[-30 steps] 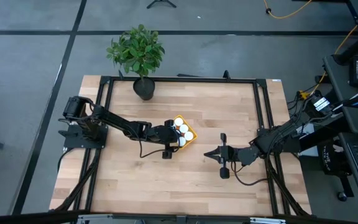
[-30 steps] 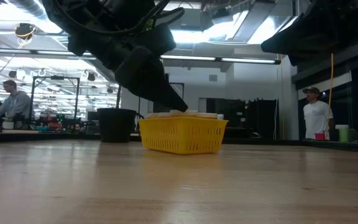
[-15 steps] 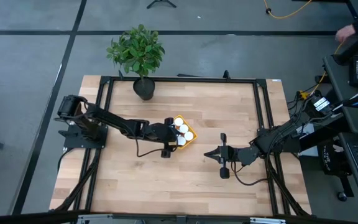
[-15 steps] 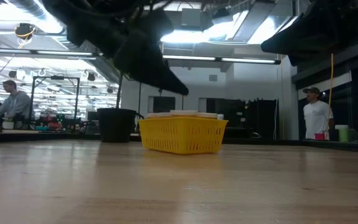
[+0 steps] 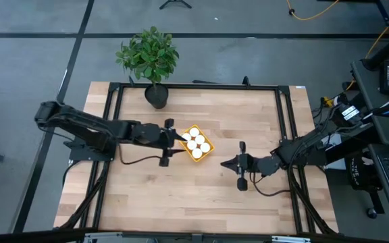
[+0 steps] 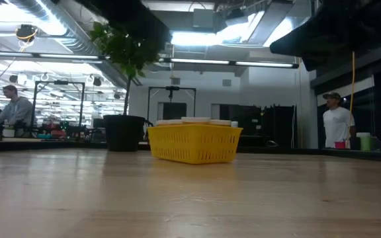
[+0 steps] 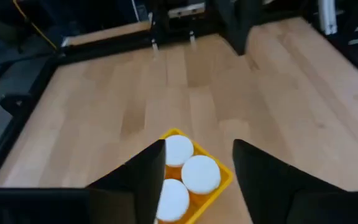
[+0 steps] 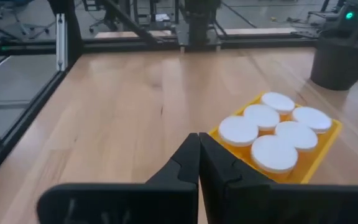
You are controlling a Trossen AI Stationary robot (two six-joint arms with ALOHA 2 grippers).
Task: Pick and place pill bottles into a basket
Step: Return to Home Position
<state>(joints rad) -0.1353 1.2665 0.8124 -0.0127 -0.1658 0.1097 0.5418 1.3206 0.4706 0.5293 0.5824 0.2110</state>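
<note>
Wooden tabletop [image 5: 201, 196]: your spread-fingered left gripper [image 5: 179, 137] hangs well above the edge of the low yellow basket [image 5: 211, 146] of white-capped pill bottles [image 5: 195, 142]; a careless swing down could topple it. Well apart from the basket, your right gripper [image 5: 225, 164] waits closed.

Both arms are showing matte black from base to fingertip. The left arm [image 5: 100, 128] is running as a chain of chunky, rounded segments, with a thin black cable [image 5: 137, 162] hanging beneath its forearm. The right arm [image 5: 296, 154] is wearing the same dark casing and is trailing a similar cable [image 5: 269, 195]. Each wrist is carrying a short black crosspiece [image 5: 167, 142]. In the wrist views, the left gripper [image 7: 199, 152] is presenting two broad, flat-sided dark fingers [image 7: 146, 177]. The right gripper [image 8: 199, 155] is showing slim black fingers that are tapering to narrow tips above a wide, blocky body.
</note>
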